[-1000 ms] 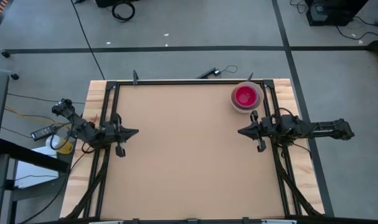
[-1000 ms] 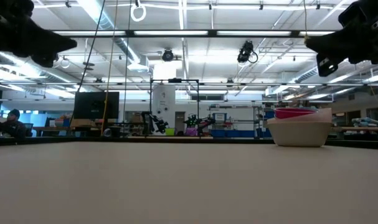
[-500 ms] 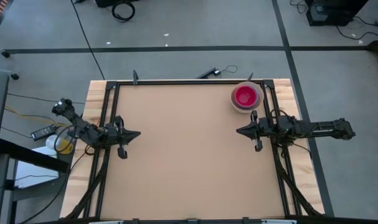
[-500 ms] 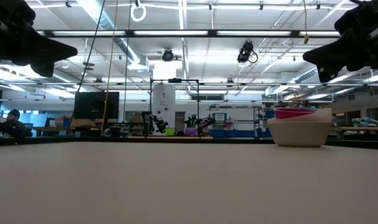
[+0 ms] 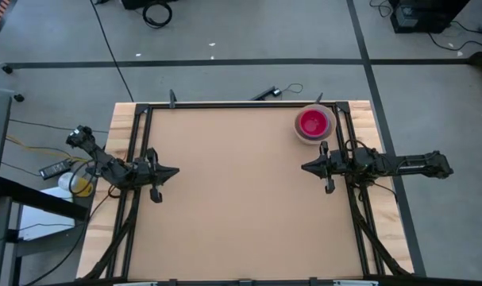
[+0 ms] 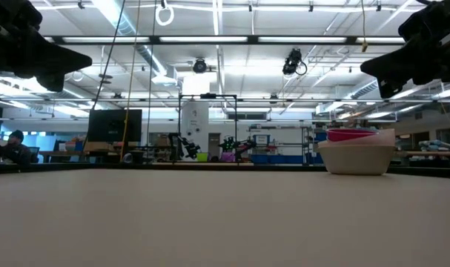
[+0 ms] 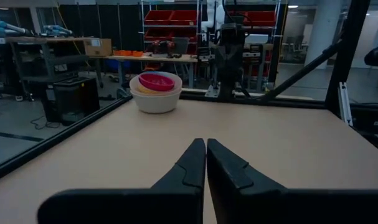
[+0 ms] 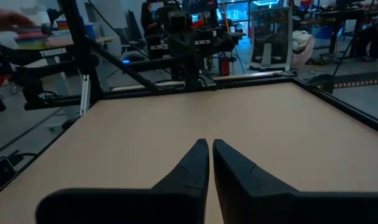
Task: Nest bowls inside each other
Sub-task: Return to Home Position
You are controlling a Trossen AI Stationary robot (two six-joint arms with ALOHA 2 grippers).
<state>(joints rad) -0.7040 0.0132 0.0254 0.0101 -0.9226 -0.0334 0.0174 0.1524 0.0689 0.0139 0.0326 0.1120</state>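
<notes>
Table [image 5: 241,199]: tan top, black frame. Left gripper [image 5: 175,170] over the table's left edge, fingers pressed together, holding nothing. Right gripper [image 5: 304,168] over the table's right edge, same: fingers together, empty. Bowl stack [image 5: 314,124] sits at the table's far right corner: grey-white bowl [image 7: 155,101] outermost, peach-orange rim [image 7: 141,89] showing inside, magenta-red bowl [image 7: 156,81] on top. Readable text: "TROSSEN" label [image 8: 55,53] on a dark bar beyond the table.

A: Table top [image 5: 241,199]?
B: Smooth matt tan board, with bare pale wood planks [image 5: 120,127] along its edges.
A: Frame [image 5: 241,104]?
B: Black metal, satin.
A: Bowls [image 5: 314,124]?
B: Smooth plastic, faint sheen.
A: Left gripper [image 7: 205,142], its fingers [image 7: 192,168]?
B: Dark plastic, matt.
</notes>
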